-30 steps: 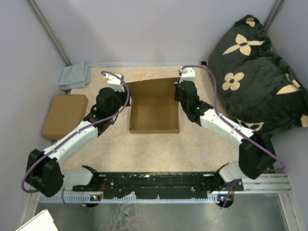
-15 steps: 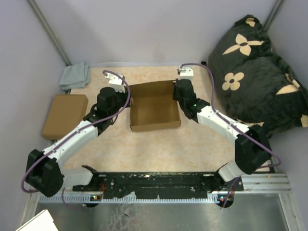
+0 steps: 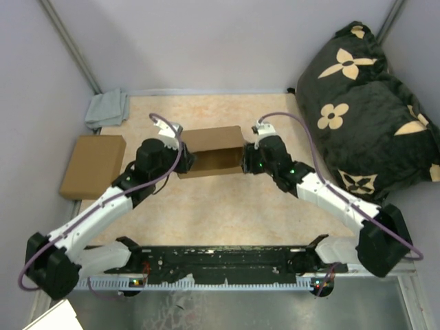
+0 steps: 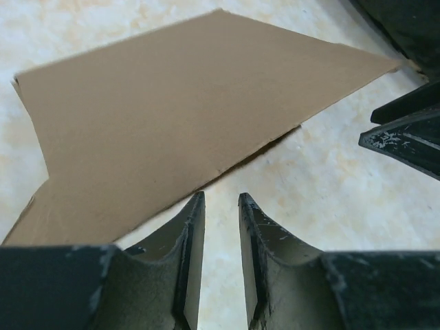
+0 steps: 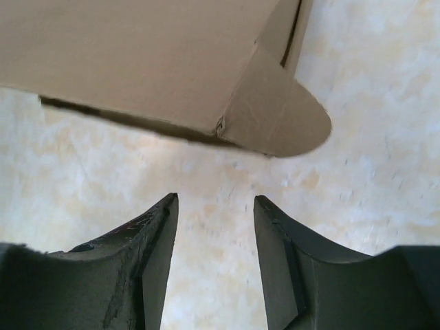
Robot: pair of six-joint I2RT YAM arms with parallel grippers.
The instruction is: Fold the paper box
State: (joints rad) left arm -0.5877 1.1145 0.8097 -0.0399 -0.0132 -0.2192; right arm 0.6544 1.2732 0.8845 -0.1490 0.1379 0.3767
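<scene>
Seemingly well along, the paper box stands mid-worktop between both arms, lid leaning over the tray with tucking probably left, while the left gripper, fingers narrowly apart, and the right gripper, fingers wider, hold nothing.

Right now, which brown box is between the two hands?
The paper box mid-table, with the left hand and right hand at its ends. The other brown box lies alone, far left.

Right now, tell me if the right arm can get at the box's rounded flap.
Probably yes: the right end effector is open, with only tabletop between it and the rounded flap.
</scene>
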